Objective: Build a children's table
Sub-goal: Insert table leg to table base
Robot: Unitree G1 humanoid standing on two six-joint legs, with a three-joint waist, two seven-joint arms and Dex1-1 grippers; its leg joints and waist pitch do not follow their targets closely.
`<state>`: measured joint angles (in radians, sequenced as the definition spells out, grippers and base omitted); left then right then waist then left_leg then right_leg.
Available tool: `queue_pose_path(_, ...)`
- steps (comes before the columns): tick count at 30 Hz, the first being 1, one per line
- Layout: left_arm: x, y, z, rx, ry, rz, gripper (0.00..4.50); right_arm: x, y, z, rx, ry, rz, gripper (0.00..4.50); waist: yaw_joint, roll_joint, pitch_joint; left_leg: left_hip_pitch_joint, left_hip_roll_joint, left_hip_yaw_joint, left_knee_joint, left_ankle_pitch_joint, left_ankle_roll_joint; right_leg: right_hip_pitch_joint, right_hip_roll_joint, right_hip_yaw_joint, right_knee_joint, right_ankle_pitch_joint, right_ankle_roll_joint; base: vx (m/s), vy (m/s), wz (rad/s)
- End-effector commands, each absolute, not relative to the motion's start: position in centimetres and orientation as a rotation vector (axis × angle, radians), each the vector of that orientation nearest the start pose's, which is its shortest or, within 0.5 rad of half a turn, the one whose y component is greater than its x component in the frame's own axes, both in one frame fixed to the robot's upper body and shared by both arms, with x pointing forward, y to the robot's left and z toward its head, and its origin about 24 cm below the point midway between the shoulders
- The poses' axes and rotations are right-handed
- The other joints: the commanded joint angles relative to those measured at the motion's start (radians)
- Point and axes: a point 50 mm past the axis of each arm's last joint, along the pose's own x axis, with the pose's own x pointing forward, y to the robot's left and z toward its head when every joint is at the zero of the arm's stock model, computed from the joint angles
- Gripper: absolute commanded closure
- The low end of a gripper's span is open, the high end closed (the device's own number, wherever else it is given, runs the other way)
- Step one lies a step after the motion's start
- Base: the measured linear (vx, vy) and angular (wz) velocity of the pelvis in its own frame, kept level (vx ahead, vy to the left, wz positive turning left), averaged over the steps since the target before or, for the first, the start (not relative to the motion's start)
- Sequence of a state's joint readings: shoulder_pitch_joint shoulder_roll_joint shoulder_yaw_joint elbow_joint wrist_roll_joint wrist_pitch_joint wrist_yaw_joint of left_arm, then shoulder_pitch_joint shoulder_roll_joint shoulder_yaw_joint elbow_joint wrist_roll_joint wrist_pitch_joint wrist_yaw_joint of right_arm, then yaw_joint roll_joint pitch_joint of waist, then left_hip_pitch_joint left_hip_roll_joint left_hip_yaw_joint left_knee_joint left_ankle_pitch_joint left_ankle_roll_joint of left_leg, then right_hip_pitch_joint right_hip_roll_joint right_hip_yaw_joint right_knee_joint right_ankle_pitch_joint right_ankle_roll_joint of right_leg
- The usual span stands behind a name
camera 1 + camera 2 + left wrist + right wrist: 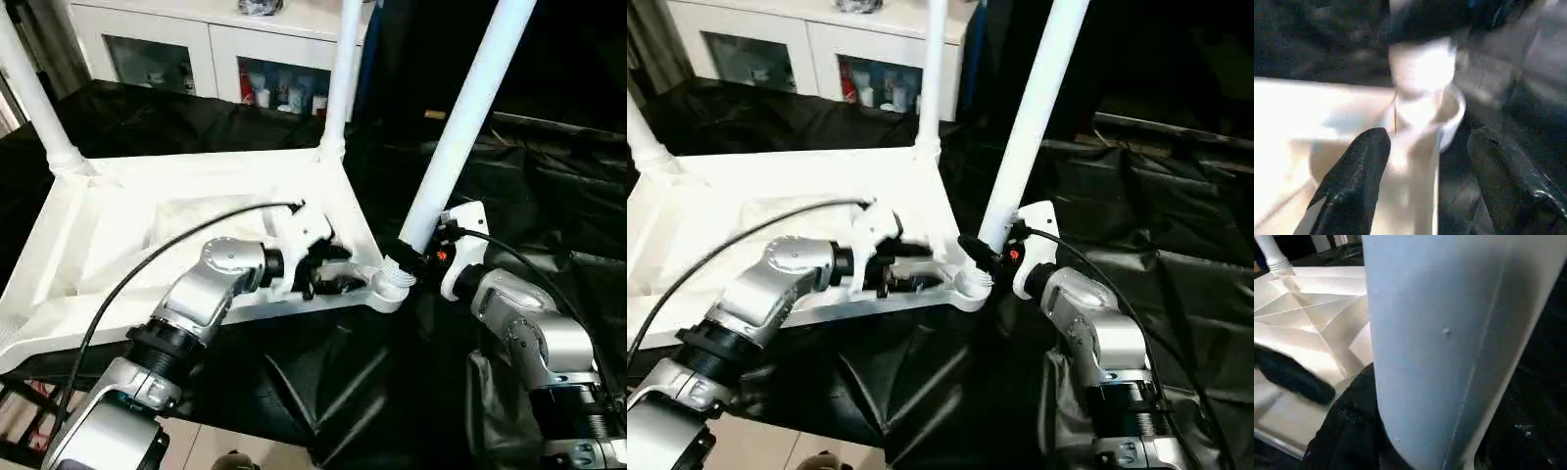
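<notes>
The white tabletop (147, 225) lies upside down, ribbed underside up, on the black-draped work table. Two white legs stand in its far corners, one at the left (29, 88) and one at the back (340, 78). A third leg (465, 117) leans slightly, with its foot in the near right corner socket (392, 286). My right gripper (418, 252) is shut on this leg just above the socket, and the leg (1449, 333) looms close before a black finger (1352, 431). My left gripper (1430, 139) stands open astride the tabletop's rim beside that socket (1422, 105).
A white cabinet (206, 44) with glass doors stands behind the work table. Black cloth (558, 186) covers the table to the right and hangs over the near edge. Black cables run along both silver forearms.
</notes>
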<state>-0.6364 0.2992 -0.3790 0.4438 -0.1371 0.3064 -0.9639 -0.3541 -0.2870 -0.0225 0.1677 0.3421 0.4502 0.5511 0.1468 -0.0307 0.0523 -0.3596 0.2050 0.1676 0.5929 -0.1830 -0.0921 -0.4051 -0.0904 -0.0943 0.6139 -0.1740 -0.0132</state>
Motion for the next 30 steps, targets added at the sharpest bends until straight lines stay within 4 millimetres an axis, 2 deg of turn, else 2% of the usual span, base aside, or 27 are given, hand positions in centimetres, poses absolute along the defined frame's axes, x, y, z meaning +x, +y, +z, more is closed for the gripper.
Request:
queue_pose_path(1, 32.5, 8.5, 7.2, 0.346, 0.4, -1.254, 1.68, 31.1, -16.7, 7.8, 0.104, 0.217, 0.578, 2.5, -0.002, 0.01, -0.07, 0.004, 0.019, -0.004, -0.074, -0.191, -0.027, 0.063, -0.059, 0.051, -0.071, -0.205, -0.136, 0.0, 0.0, 0.0)
queue_pose_path(2, 32.6, 8.5, 7.0, 0.351, 0.408, -1.252, 1.79, 31.1, -16.7, 7.7, 0.097, 0.216, 0.576, 2.5, -0.001, 0.025, -0.07, 0.005, 0.019, -0.006, -0.074, -0.195, -0.03, 0.062, -0.06, 0.051, -0.07, -0.203, -0.139, 0.0, 0.0, 0.0)
queue_pose_path(3, 32.7, 8.6, 6.8, 0.354, 0.419, -1.247, 1.79, 31.0, -16.7, 7.7, 0.094, 0.216, 0.575, 2.5, -0.005, 0.016, -0.07, 0.006, 0.018, -0.003, -0.073, -0.199, -0.027, 0.062, -0.057, 0.051, -0.073, -0.196, -0.142, 0.0, 0.0, 0.0)
queue_pose_path(6, 32.9, 8.8, 6.6, 0.367, 0.435, -1.233, 1.89, 30.9, -16.7, 7.6, 0.091, 0.216, 0.572, 2.5, -0.004, 0.017, -0.073, 0.003, 0.018, -0.004, -0.071, -0.175, -0.019, 0.065, -0.057, 0.051, -0.067, -0.161, -0.158, 0.0, 0.0, 0.0)
queue_pose_path(8, 33.1, 8.9, 6.4, 0.373, 0.452, -1.223, 2.17, 30.9, -16.7, 7.6, 0.091, 0.217, 0.57, 2.5, -0.004, 0.017, -0.073, 0.002, 0.018, -0.003, -0.07, -0.164, -0.012, 0.066, -0.058, 0.051, -0.064, -0.148, -0.169, 0.0, 0.0, 0.0)
queue_pose_path(12, 32.9, 9.1, 6.3, 0.369, 0.472, -1.241, 2.4, 30.9, -16.6, 7.5, 0.095, 0.217, 0.564, 2.5, -0.004, 0.02, -0.072, 0.003, 0.019, -0.003, -0.071, -0.173, -0.009, 0.065, -0.059, 0.051, -0.067, -0.162, -0.174, 0.0, 0.0, 0.0)
queue_pose_path(13, 32.8, 9.2, 6.2, 0.373, 0.479, -1.252, 2.59, 30.9, -16.6, 7.5, 0.096, 0.218, 0.564, 2.5, -0.004, 0.021, -0.071, 0.004, 0.019, -0.003, -0.072, -0.178, -0.009, 0.064, -0.059, 0.051, -0.069, -0.174, -0.174, 0.0, 0.0, 0.0)
queue_pose_path(17, 32.6, 9.3, 6.0, 0.384, 0.494, -1.266, 2.72, 30.9, -16.4, 7.5, 0.099, 0.217, 0.569, 2.5, -0.005, 0.022, -0.071, 0.004, 0.021, -0.003, -0.073, -0.186, -0.009, 0.062, -0.06, 0.051, -0.07, -0.185, -0.172, 0.0, 0.0, 0.0)
queue_pose_path(19, 32.6, 9.3, 5.9, 0.384, 0.498, -1.27, 3.08, 30.9, -16.3, 7.5, 0.098, 0.217, 0.572, 2.5, -0.005, 0.021, -0.071, 0.004, 0.021, -0.003, -0.073, -0.185, -0.01, 0.063, -0.06, 0.051, -0.069, -0.18, -0.174, 0.0, 0.0, 0.0)
queue_pose_path(21, 32.6, 9.3, 5.8, 0.384, 0.503, -1.275, 3.11, 31.0, -16.2, 7.5, 0.097, 0.218, 0.578, 2.5, -0.005, 0.022, -0.07, 0.004, 0.021, -0.003, -0.073, -0.188, -0.01, 0.063, -0.06, 0.051, -0.069, -0.184, -0.174, 0.0, 0.0, 0.0)
queue_pose_path(24, 32.5, 9.4, 5.7, 0.395, 0.512, -1.278, 3.49, 31.0, -16.1, 7.6, 0.095, 0.219, 0.587, 2.5, -0.006, 0.022, -0.07, 0.005, 0.021, -0.003, -0.074, -0.191, -0.01, 0.062, -0.06, 0.051, -0.07, -0.184, -0.173, 0.0, 0.0, 0.0)
queue_pose_path(26, 32.5, 9.4, 5.6, 0.406, 0.517, -1.275, 3.53, 31.0, -15.9, 7.6, 0.093, 0.22, 0.592, 2.5, -0.005, 0.023, -0.07, 0.005, 0.021, -0.003, -0.074, -0.194, -0.01, 0.062, -0.06, 0.051, -0.071, -0.192, -0.171, 0.0, 0.0, 0.0)
queue_pose_path(28, 32.6, 9.5, 5.3, 0.431, 0.526, -1.265, 3.82, 30.9, -15.6, 7.5, 0.09, 0.225, 0.608, 2.5, -0.006, 0.022, -0.069, 0.005, 0.021, -0.003, -0.075, -0.2, -0.01, 0.061, -0.06, 0.052, -0.073, -0.203, -0.166, 0.0, 0.0, 0.0)
queue_pose_path(30, 32.5, 9.5, 5.2, 0.439, 0.535, -1.267, 3.92, 30.8, -15.3, 7.4, 0.09, 0.234, 0.629, 2.5, -0.006, 0.022, -0.068, 0.004, 0.021, -0.005, -0.076, -0.205, -0.011, 0.062, -0.061, 0.051, -0.074, -0.213, -0.162, 0.0, 0.0, 0.0)
